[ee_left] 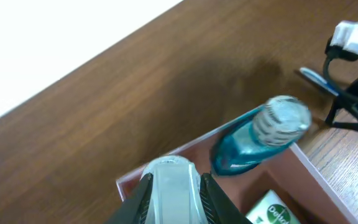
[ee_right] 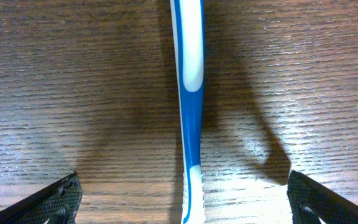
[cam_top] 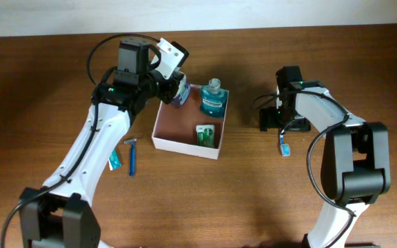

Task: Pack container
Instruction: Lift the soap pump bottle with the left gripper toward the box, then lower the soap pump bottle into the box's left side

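Note:
The container (cam_top: 163, 141) is a shallow white box with a reddish-brown inside, at the table's middle. A teal mouthwash bottle (cam_top: 212, 100) stands in its back right corner and a green soap box (cam_top: 207, 135) lies at its front right. My left gripper (cam_top: 178, 90) is shut on a purple bottle (ee_left: 169, 186) and holds it over the container's back left corner (ee_left: 128, 182). The mouthwash (ee_left: 253, 140) and soap (ee_left: 272, 213) show in the left wrist view. My right gripper (cam_top: 280, 126) is open wide (ee_right: 185, 202), low over a blue and white toothbrush (ee_right: 190, 93) lying on the table (cam_top: 284, 146).
A blue razor (cam_top: 131, 157) and a small teal item (cam_top: 115, 161) lie on the table left of the container. The right arm's base (cam_top: 353, 162) stands at the right. The table's back edge runs along the top.

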Tool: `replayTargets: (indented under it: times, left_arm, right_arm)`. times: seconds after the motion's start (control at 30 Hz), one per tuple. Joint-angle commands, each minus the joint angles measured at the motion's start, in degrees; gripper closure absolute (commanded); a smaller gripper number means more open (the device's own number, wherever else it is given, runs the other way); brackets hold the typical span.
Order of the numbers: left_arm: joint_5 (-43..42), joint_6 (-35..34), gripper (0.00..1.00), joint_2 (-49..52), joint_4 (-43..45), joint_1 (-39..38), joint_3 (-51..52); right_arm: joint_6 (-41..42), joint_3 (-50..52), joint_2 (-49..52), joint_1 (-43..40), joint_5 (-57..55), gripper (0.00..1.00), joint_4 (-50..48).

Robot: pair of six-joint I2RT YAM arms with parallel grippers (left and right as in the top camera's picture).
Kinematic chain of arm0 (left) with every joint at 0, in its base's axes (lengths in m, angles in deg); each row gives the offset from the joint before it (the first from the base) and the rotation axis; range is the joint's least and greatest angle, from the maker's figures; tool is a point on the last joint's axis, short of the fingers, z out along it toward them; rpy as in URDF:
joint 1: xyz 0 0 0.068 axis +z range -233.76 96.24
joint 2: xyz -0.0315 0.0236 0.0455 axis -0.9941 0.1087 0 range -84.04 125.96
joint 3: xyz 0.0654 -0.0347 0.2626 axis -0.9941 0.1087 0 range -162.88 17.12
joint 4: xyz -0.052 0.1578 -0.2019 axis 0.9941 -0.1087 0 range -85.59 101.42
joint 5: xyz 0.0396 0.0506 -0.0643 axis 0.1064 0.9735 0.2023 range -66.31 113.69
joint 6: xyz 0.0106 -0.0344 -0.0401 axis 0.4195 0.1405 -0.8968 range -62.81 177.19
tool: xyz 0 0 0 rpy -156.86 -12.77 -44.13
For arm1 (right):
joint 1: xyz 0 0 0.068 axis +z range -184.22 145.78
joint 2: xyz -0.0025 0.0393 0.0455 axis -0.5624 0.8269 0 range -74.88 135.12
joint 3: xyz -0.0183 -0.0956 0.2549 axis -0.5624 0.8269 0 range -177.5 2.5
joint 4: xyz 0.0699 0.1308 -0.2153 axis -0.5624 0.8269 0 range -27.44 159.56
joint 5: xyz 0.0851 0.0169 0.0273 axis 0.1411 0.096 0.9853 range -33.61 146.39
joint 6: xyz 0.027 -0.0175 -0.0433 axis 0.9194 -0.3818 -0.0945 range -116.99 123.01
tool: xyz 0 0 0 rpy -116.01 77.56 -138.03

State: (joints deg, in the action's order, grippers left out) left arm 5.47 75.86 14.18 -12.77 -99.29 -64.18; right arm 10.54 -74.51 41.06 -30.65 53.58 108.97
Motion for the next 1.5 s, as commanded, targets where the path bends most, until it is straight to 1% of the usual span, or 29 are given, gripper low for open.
replayTargets:
  times: [0.0, 0.17, 0.87, 1.07, 1.2, 1.27, 1.3, 1.4, 1.47]
  left_arm:
    - [-0.4, 0.0, 0.90, 1.6, 0.0, 0.1, -1.4]
    - [-0.4, 0.0, 0.90, 1.6, -1.1, 0.1, -1.4]
    - [0.3, 0.0, 0.90, 4.4, 1.5, -0.1, -1.4]
    - [3.0, 0.1, 0.90, 7.0, 2.5, -0.5, -1.4]
    - [3.3, 0.1, 0.89, 7.9, 3.0, -0.7, -1.4]
    - [3.3, 0.1, 0.76, 8.0, 3.2, -0.7, -1.4]
    - [3.3, 0.1, 0.73, 8.0, 3.2, -0.7, -1.4]
    - [3.3, 0.1, 0.73, 8.0, 3.2, -0.7, -1.4]
    - [3.7, 0.1, 0.66, 8.0, 3.1, -0.7, -1.4]
  right_arm:
    - [0.0, 2.0, 2.4, 0.1, -1.7, 0.01, 0.2]
    - [0.0, 2.0, 2.4, 0.1, -1.7, 0.01, 0.2]
    - [0.0, 2.0, 2.4, 0.1, -1.7, 0.01, 0.2]
    - [0.0, 2.0, 2.4, 0.1, -1.7, 0.01, 0.2]
    - [0.0, 2.0, 2.4, 0.1, -1.7, 0.01, 0.2]
    - [0.0, 2.0, 2.4, 0.1, -1.7, 0.01, 0.2]
    - [0.0, 2.0, 2.4, 0.1, -1.7, 0.01, 0.2]
    - [0.0, 2.0, 2.4, 0.1, -1.7, 0.01, 0.2]
    - [0.0, 2.0, 2.4, 0.1, -1.7, 0.01, 0.2]
